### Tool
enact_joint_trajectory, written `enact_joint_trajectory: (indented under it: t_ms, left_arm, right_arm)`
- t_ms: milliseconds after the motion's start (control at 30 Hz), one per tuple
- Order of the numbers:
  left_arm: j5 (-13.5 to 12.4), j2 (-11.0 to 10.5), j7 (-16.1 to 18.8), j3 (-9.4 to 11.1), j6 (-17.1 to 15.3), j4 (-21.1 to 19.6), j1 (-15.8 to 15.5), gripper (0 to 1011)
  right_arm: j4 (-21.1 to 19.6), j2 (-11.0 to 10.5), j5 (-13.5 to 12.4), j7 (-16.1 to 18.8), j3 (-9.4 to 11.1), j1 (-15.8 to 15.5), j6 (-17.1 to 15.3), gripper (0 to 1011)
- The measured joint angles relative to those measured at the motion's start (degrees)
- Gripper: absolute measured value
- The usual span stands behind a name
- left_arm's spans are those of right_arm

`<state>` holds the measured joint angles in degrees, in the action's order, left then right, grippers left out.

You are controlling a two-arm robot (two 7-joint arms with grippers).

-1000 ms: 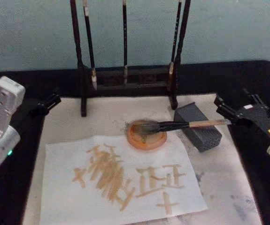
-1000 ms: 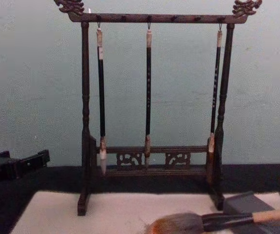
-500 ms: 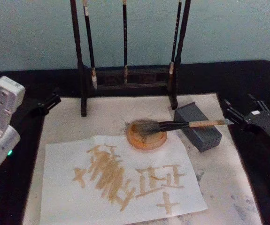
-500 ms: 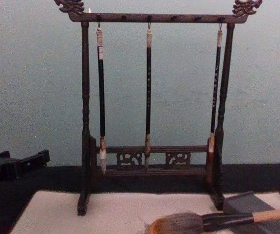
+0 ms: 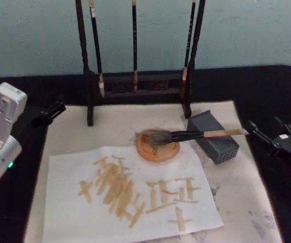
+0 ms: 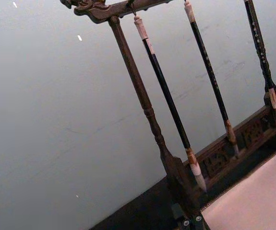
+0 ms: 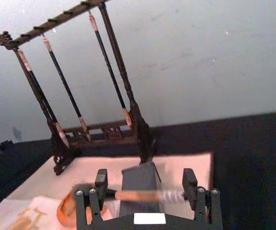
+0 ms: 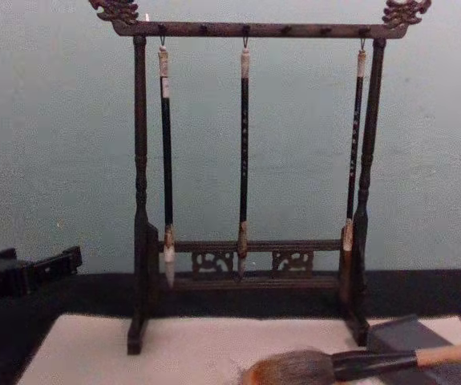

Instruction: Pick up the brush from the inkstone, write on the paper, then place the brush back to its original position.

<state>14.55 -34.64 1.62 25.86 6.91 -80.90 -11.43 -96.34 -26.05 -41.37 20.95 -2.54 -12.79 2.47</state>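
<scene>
Head view: bushy brush [image 5: 191, 135] across round tan inkstone [image 5: 158, 151]; right gripper [image 5: 264, 128] splayed near handle; left gripper [image 5: 54, 109] idle.

- The brush [image 5: 196, 134] lies almost level. Its bushy grey-brown head rests on the inkstone [image 5: 158, 150], its black ferrule reaches past the rim, and its pale tan handle runs rightward across the top of a grey block [image 5: 216, 142].
- The inkstone is a round orange-brown dish at the paper's far edge.
- The paper [image 5: 132, 195] is a white sheet lying flat and slightly skewed on an off-white mat [image 5: 246, 202]. Tan brushstrokes mark its middle.
</scene>
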Motion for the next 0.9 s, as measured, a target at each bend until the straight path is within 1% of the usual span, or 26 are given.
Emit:
enact_joint_trajectory:
  t_ms: [100,233,467,600,633,667,700,767,833,900]
  left_arm:
    - [0.0,0.0,0.0,0.0,0.0,0.0,0.0,1002]
    - [0.0,0.0,0.0,0.0,0.0,0.0,0.0,1002]
    - [0.0,0.0,0.0,0.0,0.0,0.0,0.0,1002]
    - [0.0,0.0,0.0,0.0,0.0,0.0,0.0,1002]
    - [0.0,0.0,0.0,0.0,0.0,0.0,0.0,1002]
    - [0.0,0.0,0.0,0.0,0.0,0.0,0.0,1002]
    - [0.0,0.0,0.0,0.0,0.0,0.0,0.0,1002]
    - [0.0,0.0,0.0,0.0,0.0,0.0,0.0,1002]
    - [0.0,0.0,0.0,0.0,0.0,0.0,0.0,1002]
    - [0.0,0.0,0.0,0.0,0.0,0.0,0.0,1002]
  right_arm:
    - [-1.4,-0.2,-1.1,-1.2,0.4,-1.9,-1.0,1001]
    - [-2.3,-0.4,-2.0,-2.3,0.7,-3.4,-1.5,1001]
    - [-2.6,-0.6,-2.8,-3.3,0.8,-4.5,-1.7,1001]
    - [-2.0,-0.6,-4.5,-3.3,0.8,-4.7,-2.3,1001]
    - [-1.6,-0.5,-5.4,-3.2,0.7,-4.6,-2.7,1001]
    - [-1.6,-0.5,-5.4,-3.2,0.7,-4.6,-2.7,1001]
    - [-1.2,-0.4,-6.4,-3.2,0.6,-4.4,-3.1,1001]
    - [-0.8,-0.3,-7.6,-3.0,0.5,-4.1,-3.8,1001]
    - [0.0,-0.1,-9.9,-2.8,0.4,-3.6,-4.8,1001]
    - [0.5,0.1,-11.3,-2.7,0.5,-3.2,-5.4,1001]
